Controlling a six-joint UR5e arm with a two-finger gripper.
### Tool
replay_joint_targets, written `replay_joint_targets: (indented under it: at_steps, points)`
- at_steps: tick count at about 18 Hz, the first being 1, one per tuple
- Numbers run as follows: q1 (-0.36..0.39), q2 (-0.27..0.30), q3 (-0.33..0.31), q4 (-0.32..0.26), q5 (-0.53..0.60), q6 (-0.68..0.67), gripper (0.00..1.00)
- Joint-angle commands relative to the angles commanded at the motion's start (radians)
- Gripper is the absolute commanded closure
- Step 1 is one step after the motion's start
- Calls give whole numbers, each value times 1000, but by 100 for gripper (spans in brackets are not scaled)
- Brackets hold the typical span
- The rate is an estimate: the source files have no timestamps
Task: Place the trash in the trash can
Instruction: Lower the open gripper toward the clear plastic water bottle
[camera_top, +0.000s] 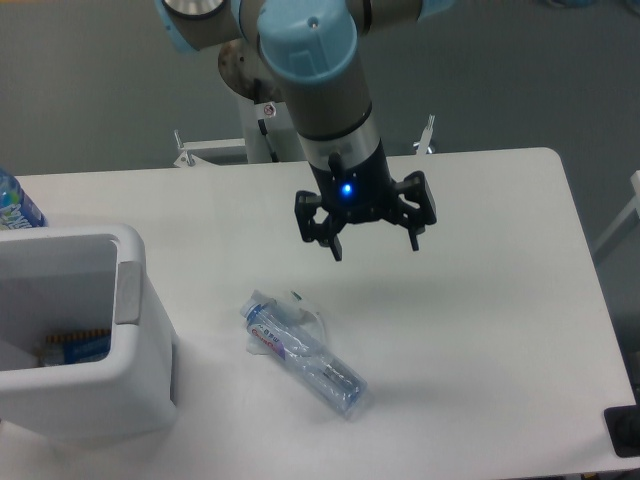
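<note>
One crushed bottle lies on the tabletop, one crumpled wrapper touching it, partly hidden. One trash can stands left, cut off by the edge. My tool hovers above, fingers spread, holding nothing.

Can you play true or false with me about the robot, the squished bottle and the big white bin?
1. The crushed bottle lies on the table. True.
2. The gripper is holding the crushed bottle. False: it hangs open above the table, with nothing between its fingers.
3. The trash can stands to the left of the crushed bottle in the picture. True.
4. The crushed bottle is inside the trash can. False: it is out on the table, apart from the can.
5. A crumpled wrapper lies right by the crushed bottle. True.
</note>
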Motion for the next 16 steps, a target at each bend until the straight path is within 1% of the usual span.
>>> replay_joint_targets:
  at_steps: [2,5,6,10,12,14,16]
  points:
    - [6,-28,-3,2,-60,-63,0]
    - [34,-84,0,41,-159,-155,0]
    - [38,-101,0,44,-175,-173,0]
    - [37,-176,6,74,-192,-276,0]
    - [38,-227,35,72,-190,-324,0]
    - [44,-236,22,71,-186,-360,0]
    - [52,-258,17,71,-183,-406,0]
